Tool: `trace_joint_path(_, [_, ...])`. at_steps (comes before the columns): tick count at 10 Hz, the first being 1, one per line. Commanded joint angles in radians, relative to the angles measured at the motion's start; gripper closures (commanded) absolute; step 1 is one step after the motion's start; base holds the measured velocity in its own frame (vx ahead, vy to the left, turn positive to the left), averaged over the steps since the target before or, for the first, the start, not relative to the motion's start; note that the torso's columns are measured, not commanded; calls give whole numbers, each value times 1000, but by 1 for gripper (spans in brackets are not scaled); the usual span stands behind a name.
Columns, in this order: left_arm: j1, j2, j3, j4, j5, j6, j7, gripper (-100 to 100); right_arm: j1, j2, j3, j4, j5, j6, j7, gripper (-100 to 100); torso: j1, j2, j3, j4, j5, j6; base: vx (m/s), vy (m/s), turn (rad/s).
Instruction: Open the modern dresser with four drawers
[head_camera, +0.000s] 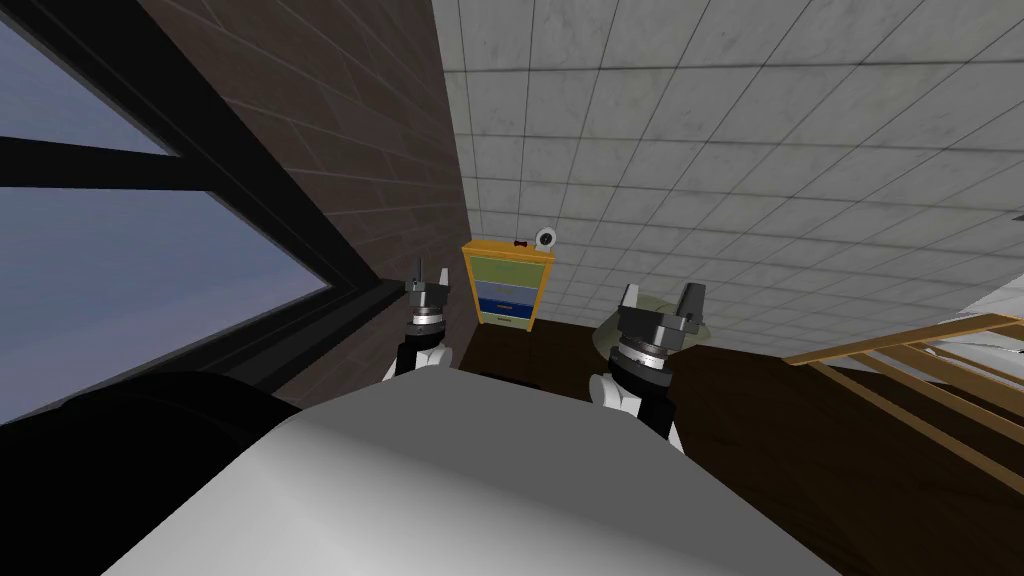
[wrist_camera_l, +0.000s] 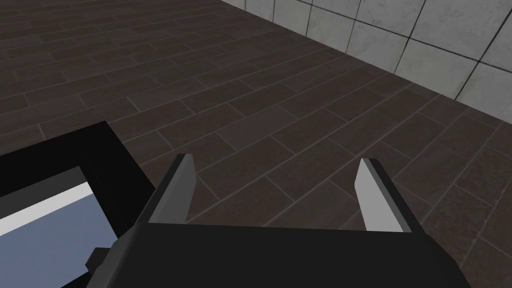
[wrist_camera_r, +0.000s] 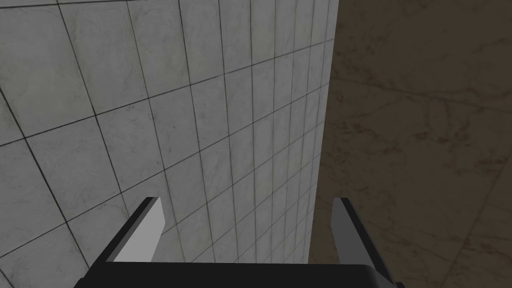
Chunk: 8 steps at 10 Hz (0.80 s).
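A pale grey tiled wall (head_camera: 750, 150) meets a dark plank floor (wrist_camera_l: 250, 100). Far ahead against that wall stands the boxy orange-framed dresser (head_camera: 507, 285) with flat green and blue drawer fronts. The left gripper (wrist_camera_l: 276, 160) and right gripper (wrist_camera_r: 246, 200), well short of it, have their blades spread, touching nothing.

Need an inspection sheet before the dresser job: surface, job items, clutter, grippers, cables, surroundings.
Surface: dark floor.
Job's things: dresser, orange frame, green, grey and blue fronts, all look shut; well ahead, in the corner.
Clutter: white round object and small dark red object on the dresser top; pale green round thing behind the right gripper, unclear.
Grippers: left gripper open in front of the brick wall; right gripper open, empty.
Cables: nothing seen.
Surroundings: brick wall and window to my left, tiled wall behind the dresser, wooden rails to my right.
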<state>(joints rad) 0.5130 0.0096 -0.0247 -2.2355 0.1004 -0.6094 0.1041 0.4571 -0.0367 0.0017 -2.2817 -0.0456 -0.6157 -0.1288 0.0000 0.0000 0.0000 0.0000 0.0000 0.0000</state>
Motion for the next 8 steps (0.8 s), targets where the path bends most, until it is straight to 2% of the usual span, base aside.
trace_joint_path(1, [0,0,0,0,0,0,0,0,0,0,0,0,0,0,0,0,0,40,-82,41,0,0,0,0,0])
trace_joint_path(8, [0,0,0,0,0,0,0,0,0,0,0,0,0,0,0,0,0,544,-1087,544,0,0,0,0,0])
